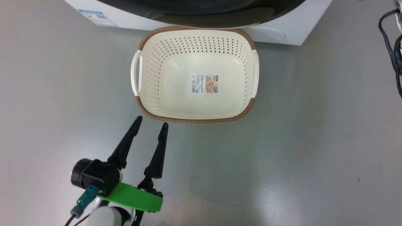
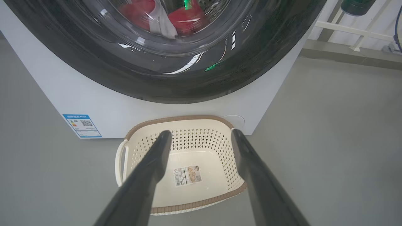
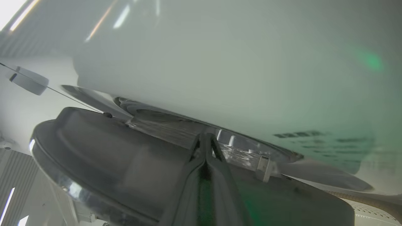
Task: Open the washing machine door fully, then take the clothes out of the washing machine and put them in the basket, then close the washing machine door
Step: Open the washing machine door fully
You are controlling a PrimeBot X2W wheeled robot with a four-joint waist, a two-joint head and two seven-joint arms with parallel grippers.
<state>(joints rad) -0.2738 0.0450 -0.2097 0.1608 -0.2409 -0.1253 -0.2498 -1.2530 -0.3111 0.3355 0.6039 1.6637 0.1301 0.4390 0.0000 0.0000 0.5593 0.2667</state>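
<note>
A smooth grey floor (image 1: 314, 141) carries everything, glossy enough to hold soft reflections. The washing machine (image 1: 282, 28) stands on it at the far side, white and boxy, with a blue sticker (image 2: 82, 125) low on its front near one corner. The washing machine door (image 2: 125, 72) has a wide black rim, and through its glass the clothes (image 2: 188, 17) show inside the drum – red fabric with a white fold.

The basket (image 1: 194, 121) sits on the floor just before the foot of the machine, below the door, with a label sticker (image 1: 204, 83) on its bottom. Whether its far rim touches the machine cannot be told.

The left tool (image 1: 151, 121) hangs over the floor just short of the basket's near rim, its fingers spread and holding nothing. The right tool (image 3: 205, 135) has its fingers pressed together, tips at the seam between the door's rim and the machine's white front.

Dark cables (image 1: 392, 47) hang above the floor at the right – beyond the machine, a white railing (image 2: 345, 26) runs where the floor meets the wall.
</note>
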